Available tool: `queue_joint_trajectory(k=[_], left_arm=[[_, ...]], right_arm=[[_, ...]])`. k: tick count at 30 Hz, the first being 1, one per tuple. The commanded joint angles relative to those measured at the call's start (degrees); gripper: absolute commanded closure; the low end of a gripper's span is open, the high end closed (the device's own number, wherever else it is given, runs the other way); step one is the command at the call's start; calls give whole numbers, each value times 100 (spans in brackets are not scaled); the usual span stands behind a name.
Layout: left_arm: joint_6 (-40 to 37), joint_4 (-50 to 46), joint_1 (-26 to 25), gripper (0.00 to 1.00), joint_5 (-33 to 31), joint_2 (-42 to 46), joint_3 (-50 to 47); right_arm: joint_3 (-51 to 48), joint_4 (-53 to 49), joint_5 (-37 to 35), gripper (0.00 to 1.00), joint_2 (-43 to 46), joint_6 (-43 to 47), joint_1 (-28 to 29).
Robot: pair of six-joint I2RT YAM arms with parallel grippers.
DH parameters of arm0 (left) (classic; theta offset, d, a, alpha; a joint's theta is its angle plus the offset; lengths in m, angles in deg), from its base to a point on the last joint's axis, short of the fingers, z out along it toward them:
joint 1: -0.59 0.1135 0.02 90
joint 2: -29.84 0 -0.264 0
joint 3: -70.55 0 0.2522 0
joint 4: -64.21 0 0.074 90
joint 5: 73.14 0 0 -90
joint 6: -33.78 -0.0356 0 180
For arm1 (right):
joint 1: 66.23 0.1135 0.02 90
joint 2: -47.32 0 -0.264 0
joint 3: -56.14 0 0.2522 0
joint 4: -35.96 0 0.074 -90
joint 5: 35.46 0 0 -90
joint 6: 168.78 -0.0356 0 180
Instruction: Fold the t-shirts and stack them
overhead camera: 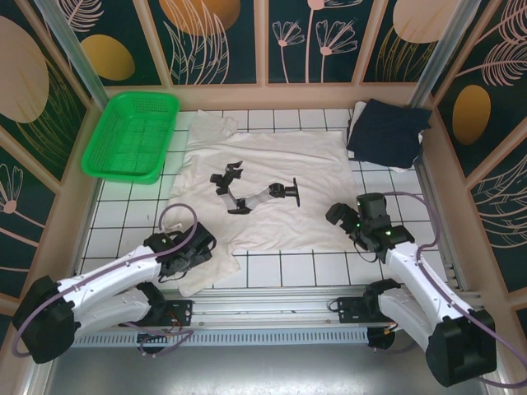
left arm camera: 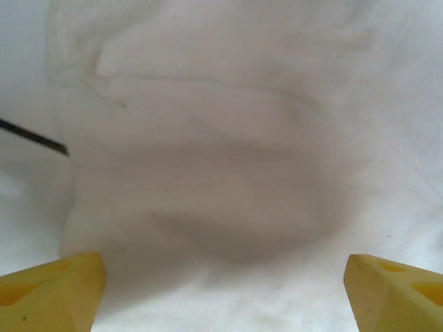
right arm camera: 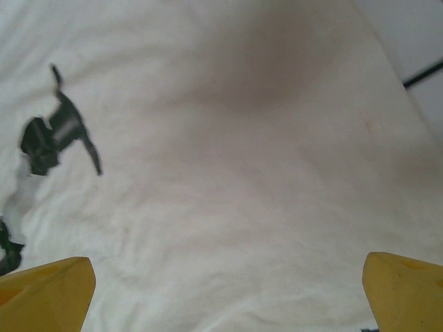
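Observation:
A cream t-shirt (overhead camera: 272, 164) lies spread flat across the middle of the tiled table, with a black print (overhead camera: 247, 193) on it. A dark navy t-shirt (overhead camera: 387, 132) sits folded at the back right corner. My left gripper (overhead camera: 196, 247) hangs over the cream shirt's near left corner. In the left wrist view the left gripper (left arm camera: 225, 297) is open, its yellow fingertips (left arm camera: 55, 290) wide apart just above the cloth (left arm camera: 221, 138). My right gripper (overhead camera: 344, 216) is at the shirt's near right edge. In the right wrist view the right gripper (right arm camera: 225, 297) is open over cream fabric (right arm camera: 242, 173), with the print (right arm camera: 59, 138) to its left.
A bright green mesh basket (overhead camera: 132, 136) stands at the back left, tilted against the wall. Patterned walls close in the table on three sides. A metal rail (overhead camera: 272, 309) runs along the near edge between the arm bases.

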Motion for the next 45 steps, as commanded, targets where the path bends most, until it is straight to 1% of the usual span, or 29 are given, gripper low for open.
queue_joint_trajectory(k=[1, 6, 9, 12, 15, 16, 18, 20, 23, 24, 26, 28, 31, 34, 37, 40, 41, 45], left_arm=[[157, -290, -49, 21, 308, 293, -317], [53, -219, -44, 26, 548, 234, -568], [-167, -132, -50, 31, 630, -117, -443], [-341, -317, -45, 35, 591, -527, -259], [-505, -267, -51, 46, 725, -740, -228], [-565, -200, -52, 49, 804, -742, -256], [-639, -125, -55, 54, 888, -713, -289], [-740, 3, -57, 61, 1008, -667, -316], [-828, 147, -55, 71, 1121, -640, -344], [-814, 166, -54, 73, 1112, -632, -336], [-808, 265, -59, 85, 1145, -622, -346], [-792, 361, -60, 90, 1133, -605, -325], [-769, 354, -54, 99, 1075, -546, -212], [-658, 351, -60, 100, 1006, -401, -154], [-626, 449, -58, 100, 1028, -328, -45], [-584, 331, -54, 100, 897, -314, 158], [-563, 284, -59, 100, 834, -315, 225], [-496, 22, -55, 100, 532, -318, 625]], right_arm=[[-134, -376, -85, 1, -104, -412, 18], [35, -689, -169, 1, -576, -591, 19], [170, -873, -277, 1, -783, -545, 24], [285, -1192, -420, 1, -989, -587, -35], [308, -1313, -474, 7, -1233, -594, -289], [318, -1329, -466, 9, -1273, -608, -313], [310, -1327, -313, 14, -1286, -630, -324], [259, -1359, -242, 20, -1266, -683, -326], [190, -1445, -230, 21, -1186, -744, -324], [196, -1486, -319, 22, -1177, -752, -324], [273, -1540, -421, 27, -1228, -737, -368], [298, -1434, -545, 36, -1289, -697, -410], [350, -1264, -655, 51, -1416, -556, -555], [373, -1077, -808, 65, -1456, -467, -616], [393, -953, -736, 77, -1466, -303, -713], [509, -1022, -741, 89, -1371, -184, -730], [552, -1094, -778, 92, -1295, -162, -737], [843, -1305, -810, 99, -1079, -80, -745]])
